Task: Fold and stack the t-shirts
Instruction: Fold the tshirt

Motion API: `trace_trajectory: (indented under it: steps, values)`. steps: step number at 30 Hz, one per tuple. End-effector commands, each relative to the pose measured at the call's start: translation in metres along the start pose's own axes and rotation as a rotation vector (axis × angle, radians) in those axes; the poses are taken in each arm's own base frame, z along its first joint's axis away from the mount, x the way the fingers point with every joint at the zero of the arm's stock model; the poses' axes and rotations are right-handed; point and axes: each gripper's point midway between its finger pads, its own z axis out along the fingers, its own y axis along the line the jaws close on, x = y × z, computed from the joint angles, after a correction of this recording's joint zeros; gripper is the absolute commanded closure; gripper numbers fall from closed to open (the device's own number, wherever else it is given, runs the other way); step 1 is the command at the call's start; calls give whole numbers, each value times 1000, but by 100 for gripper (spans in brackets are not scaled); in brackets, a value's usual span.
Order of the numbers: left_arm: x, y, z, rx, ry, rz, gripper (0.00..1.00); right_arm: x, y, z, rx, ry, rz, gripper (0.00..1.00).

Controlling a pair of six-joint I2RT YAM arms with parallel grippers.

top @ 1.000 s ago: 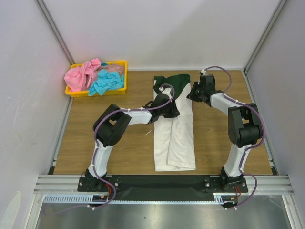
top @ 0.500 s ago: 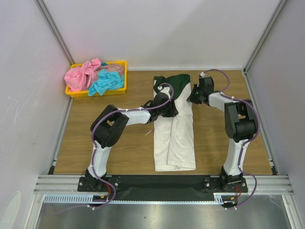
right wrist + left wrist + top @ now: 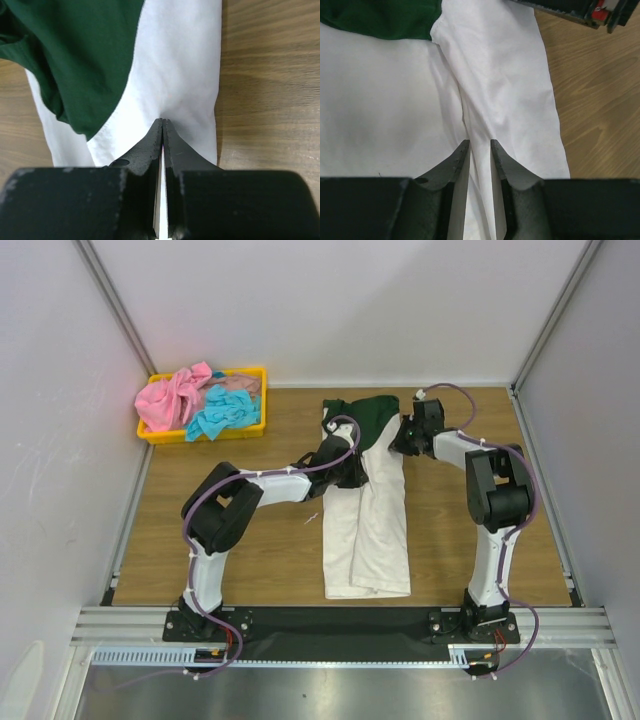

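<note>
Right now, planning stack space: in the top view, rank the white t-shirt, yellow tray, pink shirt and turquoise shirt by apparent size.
1. white t-shirt
2. yellow tray
3. pink shirt and turquoise shirt: crumpled heaps, too alike to rank.

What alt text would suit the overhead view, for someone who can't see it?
Two robot arms reach over a wooden table to a white t-shirt folded into a long strip, the left gripper and right gripper at its green-sleeved far end. A yellow tray at far left holds a crumpled pink shirt and turquoise shirt.
</note>
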Motion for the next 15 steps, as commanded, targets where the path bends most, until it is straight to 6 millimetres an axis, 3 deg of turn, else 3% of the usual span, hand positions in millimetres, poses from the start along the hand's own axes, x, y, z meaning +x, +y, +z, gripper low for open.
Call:
trace_trajectory:
  steps: [1, 15]
  values:
    - [-6, -9, -2, 34, -18, 0, 73, -8, 7, 7, -21, -18, -8, 97]
    - [8, -8, 16, 52, 34, -10, 70, -7, 4, 10, -15, -8, -3, 97]
